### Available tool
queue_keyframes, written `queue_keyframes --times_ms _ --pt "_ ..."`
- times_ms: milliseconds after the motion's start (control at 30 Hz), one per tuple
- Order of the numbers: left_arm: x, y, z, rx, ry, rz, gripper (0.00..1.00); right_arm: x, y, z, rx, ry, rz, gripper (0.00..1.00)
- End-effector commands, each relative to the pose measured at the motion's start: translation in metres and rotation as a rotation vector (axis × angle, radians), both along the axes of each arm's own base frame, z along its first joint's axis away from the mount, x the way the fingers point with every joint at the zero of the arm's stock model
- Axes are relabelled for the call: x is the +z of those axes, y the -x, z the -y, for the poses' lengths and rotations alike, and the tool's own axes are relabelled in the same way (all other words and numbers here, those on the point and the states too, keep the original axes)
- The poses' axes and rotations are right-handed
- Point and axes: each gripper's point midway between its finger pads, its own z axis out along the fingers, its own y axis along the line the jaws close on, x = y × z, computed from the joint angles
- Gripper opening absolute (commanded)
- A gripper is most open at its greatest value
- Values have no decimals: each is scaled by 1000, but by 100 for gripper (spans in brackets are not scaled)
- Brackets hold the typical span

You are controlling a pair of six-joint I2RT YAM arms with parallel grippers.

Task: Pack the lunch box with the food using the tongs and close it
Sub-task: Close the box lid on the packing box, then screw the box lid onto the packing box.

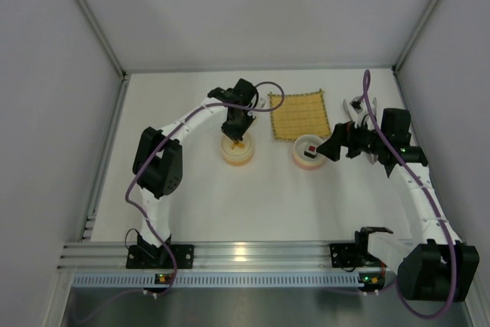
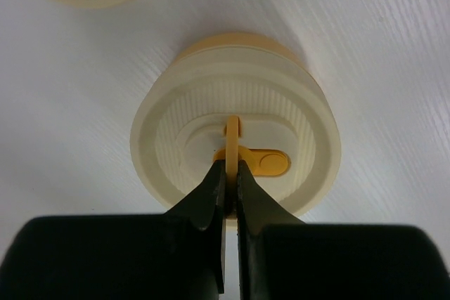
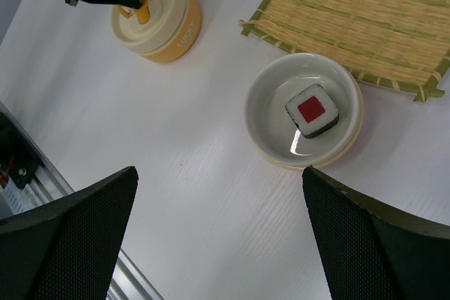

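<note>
Table [image 3: 197, 194] was white with faint grain. Lunch box [image 2: 281, 103] had cream lid with fine ribbed ring and yellow-orange lower band. Loop handle [image 2: 261, 162] on lid was deep yellow. Bowl [image 3: 271, 114] looked glossy off-white. Food piece [image 3: 312, 109] showed red square top, white ring, black wrap. Mat [image 3: 365, 12] was straw-yellow, woven in slats, green-edged. Left gripper [image 2: 230, 173] was plain black. Right gripper [image 3: 219, 171] was black with fine mesh texture. Arms [image 1: 195, 119] were white with black joints, cables [image 1: 371, 101] purple.

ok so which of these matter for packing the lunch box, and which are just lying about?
Job:
- lidded yellow container, its lid handle pinched by the left gripper
- open bowl
- sushi piece in it

Lying about:
- bamboo mat
</note>
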Motion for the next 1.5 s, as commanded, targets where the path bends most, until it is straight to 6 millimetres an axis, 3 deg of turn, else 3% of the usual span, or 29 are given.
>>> queue_keyframes --times_ms 0,167,400,900,1033,1467 --pt "2 16 13 -210 58 -40 0 12 -8 2 2 -11 58 99" --pt "-7 36 16 -362 97 -113 0 12 -8 2 4 -11 58 99" --pt "-21 50 4 -593 42 -160 0 12 -7 2 7 -8 62 99" --pt "-68 112 -54 -1007 -66 -317 0 13 -5 3 5 -2 65 99" --pt "-65 114 -58 -1046 -74 -299 1 15 -5 3 4 -3 68 99" --pt "-42 106 -50 -1027 -53 -211 25 17 -3 3 2 -3 76 99"
